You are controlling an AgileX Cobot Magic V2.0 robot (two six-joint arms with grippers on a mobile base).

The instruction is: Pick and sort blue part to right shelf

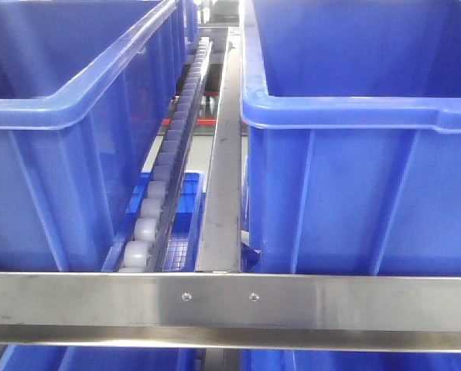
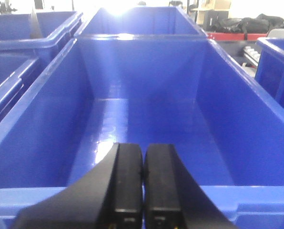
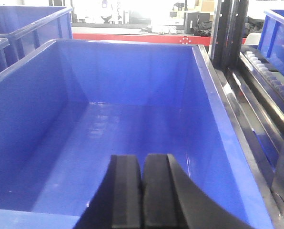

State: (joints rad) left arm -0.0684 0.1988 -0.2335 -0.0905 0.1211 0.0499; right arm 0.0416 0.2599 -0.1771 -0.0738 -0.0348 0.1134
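Observation:
The right shelf is a steel rack with a flat front rail (image 1: pixel 230 301) and a pale roller track (image 1: pixel 169 154). It carries two large deep blue bins, one at left (image 1: pixel 60 154) and one at right (image 1: pixel 354 178). No blue part shows in any view. My left gripper (image 2: pixel 143 145) is shut with nothing between its fingers, just above the near rim of a bin (image 2: pixel 147 81) whose inside looks bare. My right gripper (image 3: pixel 143 156) is shut too, also empty, over the near end of another bare bin (image 3: pixel 132 71).
A smaller blue lattice crate (image 1: pixel 186 202) lies on the level below, seen through the gap between the bins. Steel rails and rollers (image 3: pixel 270 76) run right of the right-hand bin, with dark uprights (image 3: pixel 228 28) behind. More blue bins (image 2: pixel 18 43) flank the left one.

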